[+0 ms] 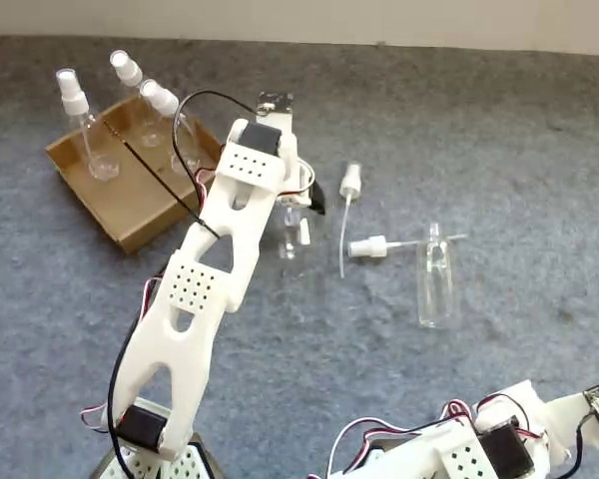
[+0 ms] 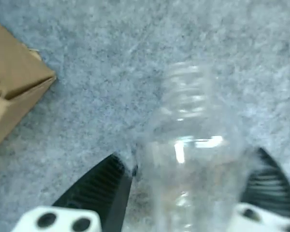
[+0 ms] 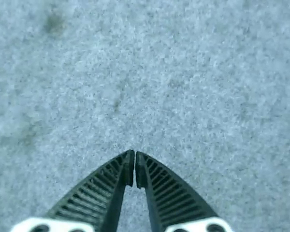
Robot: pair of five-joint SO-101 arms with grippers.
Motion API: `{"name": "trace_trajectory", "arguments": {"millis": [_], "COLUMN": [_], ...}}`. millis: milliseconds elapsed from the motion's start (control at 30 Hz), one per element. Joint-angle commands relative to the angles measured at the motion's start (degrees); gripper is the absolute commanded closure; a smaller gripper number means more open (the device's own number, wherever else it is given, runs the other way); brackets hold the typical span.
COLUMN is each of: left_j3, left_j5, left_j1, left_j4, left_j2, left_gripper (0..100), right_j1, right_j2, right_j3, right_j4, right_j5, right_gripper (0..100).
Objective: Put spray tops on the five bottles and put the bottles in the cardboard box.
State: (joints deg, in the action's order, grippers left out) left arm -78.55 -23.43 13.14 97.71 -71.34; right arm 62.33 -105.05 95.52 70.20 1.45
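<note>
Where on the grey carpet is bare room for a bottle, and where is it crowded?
Free: grey carpet past the lying clear plastic bottle; also in front of the brown cardboard box, beside the left arm. Crowded: the middle, with the left gripper, its clear bottle and two white spray tops.

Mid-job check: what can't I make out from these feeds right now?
- Left wrist view: the uncapped bottle is blurred, its base cut off by the frame edge.
- High view: that bottle sits mostly under the left arm's wrist.
- High view: the right arm runs off the edge, so where the right gripper hovers is unclear.
- High view: the spray tops in the cardboard box are too small to judge tightness.
</note>
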Motion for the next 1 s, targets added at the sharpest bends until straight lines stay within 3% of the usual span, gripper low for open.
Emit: {"name": "trace_trajectory", "arguments": {"millis": [0, 533, 967], "left_j3": [-2.68, -2.59, -2.33], "left_j5": [-0.09, 14.77, 15.12], "left_j1": [-1.54, -1.27, -1.19], "left_j4": [1.49, 2.64, 3.25], "left_j2": [1.1, 3.65, 17.63], "left_gripper": [85, 89, 89], "right_j1": [0.92, 0.92, 0.57], "right_j2": [-0.31, -0.31, -0.31], "right_j3": [8.75, 8.75, 8.75], "right_j4": [0.57, 0.22, 0.13], "right_j5": [0.53, 0.53, 0.53], "right_gripper": [99.2, 99.2, 99.2]}}
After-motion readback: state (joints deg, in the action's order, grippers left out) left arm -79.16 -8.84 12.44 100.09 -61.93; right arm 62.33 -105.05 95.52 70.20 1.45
